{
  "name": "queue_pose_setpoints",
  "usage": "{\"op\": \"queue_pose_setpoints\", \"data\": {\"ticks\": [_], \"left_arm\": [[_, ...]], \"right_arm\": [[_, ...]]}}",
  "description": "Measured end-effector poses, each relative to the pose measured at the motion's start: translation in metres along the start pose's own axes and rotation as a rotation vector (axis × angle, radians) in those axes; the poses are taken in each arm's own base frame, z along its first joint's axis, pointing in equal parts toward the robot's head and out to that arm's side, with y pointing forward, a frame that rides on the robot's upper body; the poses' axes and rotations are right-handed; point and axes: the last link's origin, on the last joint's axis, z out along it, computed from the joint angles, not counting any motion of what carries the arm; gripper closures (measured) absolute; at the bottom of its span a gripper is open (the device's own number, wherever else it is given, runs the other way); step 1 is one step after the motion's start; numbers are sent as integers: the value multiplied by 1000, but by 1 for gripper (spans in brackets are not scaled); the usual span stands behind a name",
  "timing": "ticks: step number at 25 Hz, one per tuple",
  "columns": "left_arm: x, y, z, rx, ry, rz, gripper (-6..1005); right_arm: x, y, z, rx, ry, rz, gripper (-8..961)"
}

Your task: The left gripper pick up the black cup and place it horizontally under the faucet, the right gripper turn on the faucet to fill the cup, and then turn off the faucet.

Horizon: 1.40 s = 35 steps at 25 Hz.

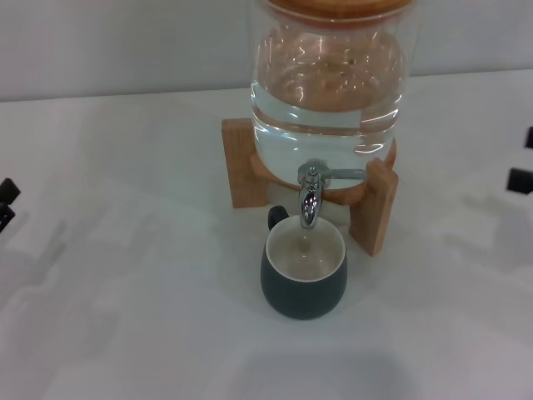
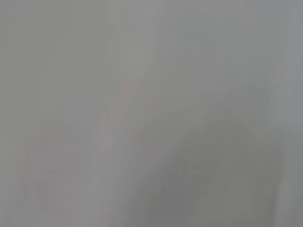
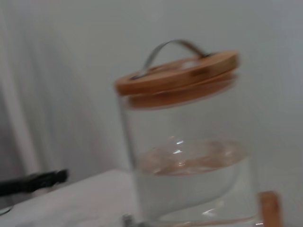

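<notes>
The black cup (image 1: 304,271) stands upright directly beneath the faucet (image 1: 310,197), placed to catch water; the left gripper (image 1: 5,202) sits at nine o'clock, the right gripper (image 1: 523,167) at three, both well apart; both are open.

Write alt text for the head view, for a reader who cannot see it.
A black cup with a cream inside stands upright on a white table directly under the chrome faucet of a glass water jar on a wooden stand. The left claw and right claw sit at the picture's far edges, away from both.
</notes>
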Motion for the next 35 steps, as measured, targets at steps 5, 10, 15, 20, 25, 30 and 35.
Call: {"op": "queue_pose_setpoints", "data": {"ticks": [5, 10, 15, 20, 25, 30, 35], "left_arm": [[1, -3, -4, 26, 16, -11, 344], [3, -5, -8, 58, 42, -24, 342], [5, -12, -13, 99, 62, -31, 344], [4, -12, -16, 109, 65, -39, 347], [2, -12, -16, 115, 61, -44, 347], [2, -12, -15, 115, 58, -45, 347], [1, -12, -16, 115, 56, -45, 347]], "right_arm": [[-10, 13, 25, -124, 65, -21, 165], [-12, 19, 43, -186, 86, -15, 171], [-10, 18, 49, -176, 95, 6, 173], [-7, 18, 61, -176, 116, 22, 173], [-8, 20, 82, -198, 141, 36, 173], [-15, 24, 95, -233, 136, 37, 173], [-17, 25, 104, -236, 140, 39, 173]]}}
